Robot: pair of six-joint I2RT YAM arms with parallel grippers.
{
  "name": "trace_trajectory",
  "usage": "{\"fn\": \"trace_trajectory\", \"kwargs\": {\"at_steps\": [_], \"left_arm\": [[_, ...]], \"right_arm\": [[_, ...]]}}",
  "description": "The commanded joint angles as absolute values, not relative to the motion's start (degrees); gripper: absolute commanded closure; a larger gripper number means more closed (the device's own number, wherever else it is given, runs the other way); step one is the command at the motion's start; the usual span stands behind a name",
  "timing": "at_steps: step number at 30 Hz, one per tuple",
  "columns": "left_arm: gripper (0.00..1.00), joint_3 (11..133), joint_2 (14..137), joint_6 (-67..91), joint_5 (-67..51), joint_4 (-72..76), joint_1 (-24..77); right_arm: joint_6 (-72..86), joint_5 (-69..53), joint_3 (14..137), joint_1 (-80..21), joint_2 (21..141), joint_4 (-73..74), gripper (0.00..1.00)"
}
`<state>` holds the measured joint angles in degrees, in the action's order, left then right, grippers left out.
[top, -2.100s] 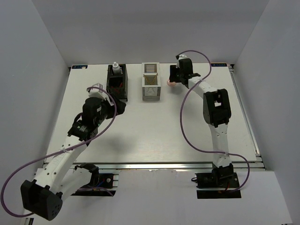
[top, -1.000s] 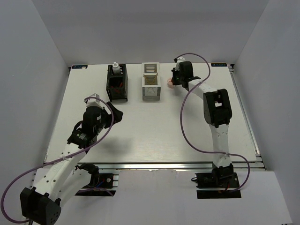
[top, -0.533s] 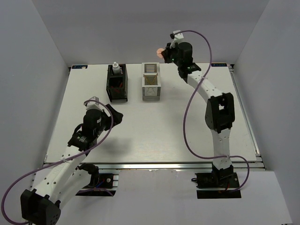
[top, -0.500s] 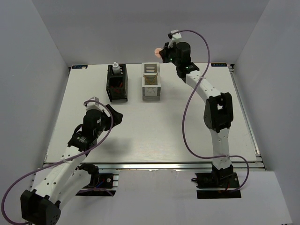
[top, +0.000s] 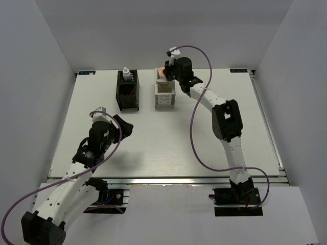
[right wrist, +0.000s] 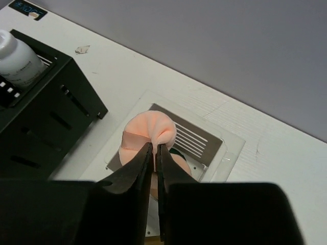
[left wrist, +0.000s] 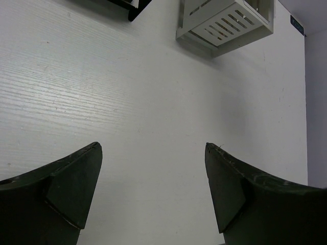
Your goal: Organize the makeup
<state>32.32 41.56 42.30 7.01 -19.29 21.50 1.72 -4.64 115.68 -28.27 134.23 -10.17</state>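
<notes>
**A:** Right gripper [right wrist: 156,148], what did it have?

**B:** It was clamped on the peach puff [right wrist: 145,133]! The two fingers were squeezed nearly together on a fold of its edge, and the soft disc bulged out just past the tips.

**A:** And under the hand?

**B:** The white slatted box [right wrist: 226,139] sat straight below the fingers with its open top facing up, and the puff hung over that opening. I couldn't tell whether it touched the rim. From above, the right gripper [top: 166,73] held the puff [top: 162,72] over the far end of that box [top: 164,98].

**A:** Anything off to the side?

**B:** The black slatted box [right wrist: 48,104] stood to the gripper's left, just beside the white one but not touching it. A small white bottle [right wrist: 15,58] stood upright in the far end of the black box. The overhead view agreed, showing the bottle [top: 125,74] poking out of the black box [top: 127,94].

**A:** And the left gripper [left wrist: 152,148]?

**B:** It was wide apart with nothing between the fingers, only bare table [left wrist: 127,102]. The white box [left wrist: 225,23] lay ahead of the fingertips, toward the right finger. A corner of the black box [left wrist: 134,4] showed ahead, toward the left finger. From above, the left gripper [top: 124,126] hung well apart from both boxes, on their near side.
</notes>
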Motion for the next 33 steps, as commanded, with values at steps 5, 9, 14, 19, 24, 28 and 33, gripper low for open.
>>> {"fn": "trace_trajectory", "kwargs": {"at_steps": [5,9,14,19,24,28,33], "left_arm": [[0.09,32.87,41.13,42.01,7.91,-19.6,21.45],[0.09,33.31,40.96,41.92,8.0,-19.69,21.36],[0.09,33.93,41.13,41.49,8.0,-19.34,21.36],[0.12,35.5,41.66,40.96,7.65,-17.85,21.44],[0.18,37.79,41.75,39.03,6.59,-16.0,21.45],[0.09,39.46,41.05,37.18,5.54,-13.28,21.36],[0.08,42.1,41.31,35.25,3.26,-10.9,21.45]], "right_arm": [[-2.9,-2.9,114.87,-27.95,133.86,-14.15,0.59],[-3.6,-3.08,114.26,-28.04,133.33,-13.98,0.4],[-3.78,-3.86,113.82,-28.04,131.23,-13.71,0.37],[-5.8,-12.81,112.94,-26.29,123.16,-10.21,0.36],[-0.53,-8.88,110.22,-25.14,112.78,3.37,0.27],[-3.33,-3.96,97.85,-24.09,97.61,9.22,0.11],[-7.03,-2.73,77.92,-23.12,78.97,9.58,0.1]]}}
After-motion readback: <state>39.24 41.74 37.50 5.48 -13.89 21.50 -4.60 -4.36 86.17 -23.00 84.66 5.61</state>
